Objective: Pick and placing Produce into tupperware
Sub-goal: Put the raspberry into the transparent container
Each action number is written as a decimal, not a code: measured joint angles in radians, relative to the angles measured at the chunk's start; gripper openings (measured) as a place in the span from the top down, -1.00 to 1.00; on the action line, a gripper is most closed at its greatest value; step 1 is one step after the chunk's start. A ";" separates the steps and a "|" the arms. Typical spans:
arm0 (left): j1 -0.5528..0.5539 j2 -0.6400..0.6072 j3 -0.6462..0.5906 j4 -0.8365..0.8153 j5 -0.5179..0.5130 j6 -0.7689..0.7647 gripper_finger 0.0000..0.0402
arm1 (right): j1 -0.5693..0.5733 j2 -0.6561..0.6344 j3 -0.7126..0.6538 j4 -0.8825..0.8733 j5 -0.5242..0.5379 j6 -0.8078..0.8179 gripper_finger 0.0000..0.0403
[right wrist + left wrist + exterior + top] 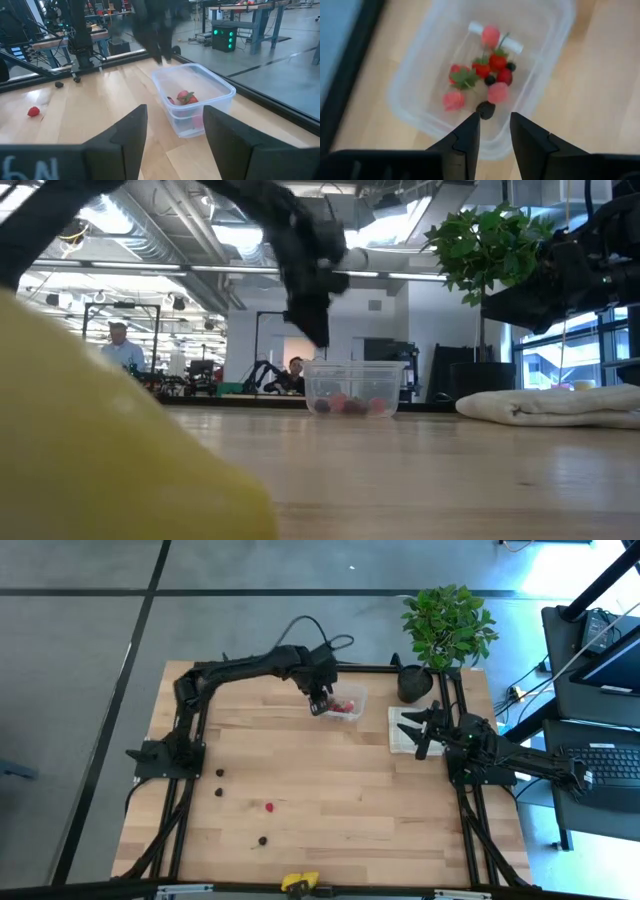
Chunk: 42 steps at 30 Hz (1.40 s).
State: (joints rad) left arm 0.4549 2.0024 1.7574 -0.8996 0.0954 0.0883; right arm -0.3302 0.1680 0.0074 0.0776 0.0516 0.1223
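The clear tupperware (348, 705) stands at the table's far middle and holds several red berries (497, 62) and dark ones (485, 110). My left gripper (495, 122) hovers open just above the box's left end (318, 330), its tips over a dark berry lying inside. My right gripper (175, 125) waits open over the beige cloth (403, 730), pointing at the tupperware (192, 105). Loose produce rests on the table: dark pieces (219, 773) (219, 792) (262, 840), a red berry (269, 807) and a yellow piece (300, 882) at the near edge.
A potted green plant (445, 625) in a black pot (414, 683) stands at the far right corner, behind the cloth. The yellow piece (100, 440) fills the low view's near left. Bare wood lies between the tupperware and the loose pieces. People show in the room behind.
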 joint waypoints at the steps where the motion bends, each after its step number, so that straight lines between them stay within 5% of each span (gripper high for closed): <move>1: 0.000 -0.030 0.000 -0.004 -0.003 0.000 0.51 | 0.000 0.000 0.000 -0.005 0.000 0.000 0.03; 8: -0.024 -0.241 -0.032 -0.009 -0.145 -0.014 0.59 | 0.000 0.000 0.000 -0.025 0.000 -0.002 0.03; 15: -0.053 -0.410 -0.120 0.020 -0.157 -0.032 0.65 | 0.000 0.000 0.000 -0.024 0.000 0.004 0.03; 32: -0.125 -0.911 -0.849 0.606 -0.154 -0.033 0.78 | 0.000 0.000 0.000 -0.031 0.000 0.005 0.03; 42: -0.145 -0.990 -1.041 0.731 -0.154 -0.054 0.86 | 0.000 0.000 0.000 -0.039 0.000 0.004 0.03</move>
State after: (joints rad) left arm 0.3103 1.0124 0.7160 -0.1687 -0.0582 0.0347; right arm -0.3299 0.1684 0.0074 0.0385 0.0513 0.1267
